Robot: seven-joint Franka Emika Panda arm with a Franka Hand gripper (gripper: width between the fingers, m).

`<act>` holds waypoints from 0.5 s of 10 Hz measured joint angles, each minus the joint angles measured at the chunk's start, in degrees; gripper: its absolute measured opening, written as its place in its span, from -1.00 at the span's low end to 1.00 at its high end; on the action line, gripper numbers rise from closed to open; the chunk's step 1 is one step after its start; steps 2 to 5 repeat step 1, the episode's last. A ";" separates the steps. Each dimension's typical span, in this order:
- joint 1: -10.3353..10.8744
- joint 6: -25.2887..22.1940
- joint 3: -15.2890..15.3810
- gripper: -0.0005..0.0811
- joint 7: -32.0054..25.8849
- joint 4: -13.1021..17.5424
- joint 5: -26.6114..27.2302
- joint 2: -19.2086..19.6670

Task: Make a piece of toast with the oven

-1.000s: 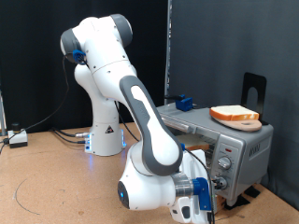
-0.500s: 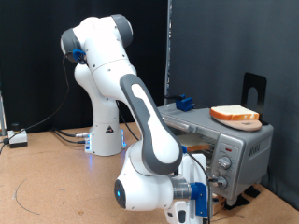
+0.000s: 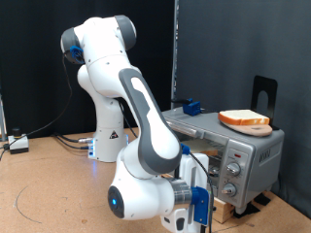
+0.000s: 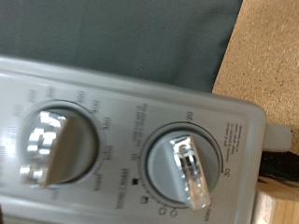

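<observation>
The silver-grey oven [image 3: 255, 149] stands at the exterior view's right. A slice of toast [image 3: 244, 119] lies flat on its top. My gripper [image 3: 198, 197] hangs low in front of the oven, just to the exterior view's left of its knob panel [image 3: 233, 171]; its fingers do not show clearly. The wrist view is filled by the oven's panel [image 4: 234, 117], with two round silver knobs, one [image 4: 54, 147] and another [image 4: 184, 170], seen close up and slightly blurred. No fingers show there. Any second slice is hidden.
A blue object [image 3: 191, 107] and a black stand [image 3: 264, 91] sit on or behind the oven's top. A wooden block [image 3: 227, 210] lies under the oven's front. Cables and a small box [image 3: 17, 144] lie on the table at the exterior view's left.
My hand and forearm have swung towards the exterior view's left and slightly up, drawing back from the knob panel. The toast on the oven has not moved.
</observation>
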 joint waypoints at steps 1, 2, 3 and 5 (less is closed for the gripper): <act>-0.61 -2.08 -0.51 0.97 1.20 1.34 -1.02 -0.30; -0.61 -2.08 -0.51 0.97 1.20 1.34 -1.02 -0.30; -0.61 -2.08 -0.51 0.97 1.20 1.34 -1.02 -0.30; -0.61 -2.08 -0.51 0.97 1.20 1.34 -1.02 -0.30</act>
